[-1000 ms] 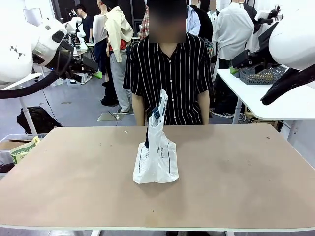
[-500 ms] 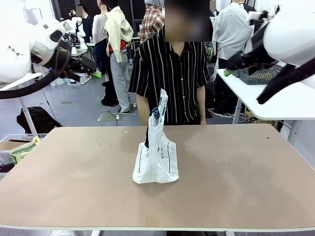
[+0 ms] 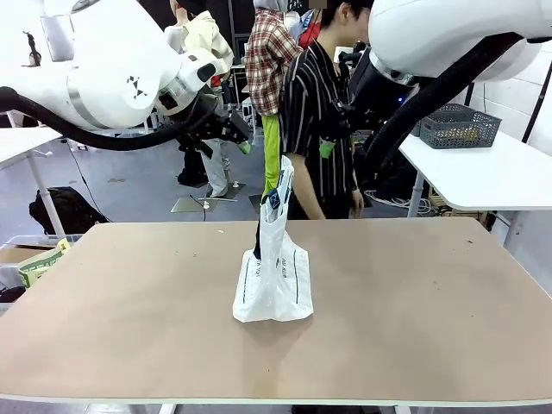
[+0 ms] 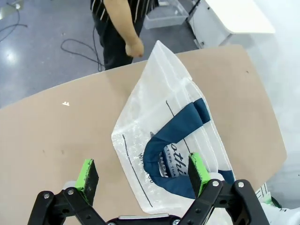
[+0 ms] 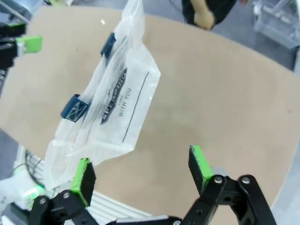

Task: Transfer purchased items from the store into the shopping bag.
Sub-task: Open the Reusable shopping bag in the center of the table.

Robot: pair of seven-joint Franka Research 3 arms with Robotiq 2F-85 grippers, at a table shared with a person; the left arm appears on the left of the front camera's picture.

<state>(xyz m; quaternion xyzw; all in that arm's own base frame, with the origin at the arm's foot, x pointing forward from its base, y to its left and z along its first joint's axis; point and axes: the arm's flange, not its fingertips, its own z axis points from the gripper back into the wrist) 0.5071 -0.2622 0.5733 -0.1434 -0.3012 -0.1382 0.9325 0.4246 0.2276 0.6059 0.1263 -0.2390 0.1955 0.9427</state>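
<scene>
Table: broad and bare on every side of the bag, giving ample room for approach. Person: stands at the far edge, turned sideways, one hand hanging near that edge.

Bag: upright at mid-table, handles raised, well apart from all edges. Its contents cannot be told, and loading is judged largely outstanding.

Left end effector: above the bag, jaws spread wide, holding nothing. Right end effector: above the table beside the bag, likewise spread and empty.

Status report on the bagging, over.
Left gripper open, empty. Right gripper open, empty. Bag upright, middle of table, untouched. Person at far edge, clear of bag.
</scene>
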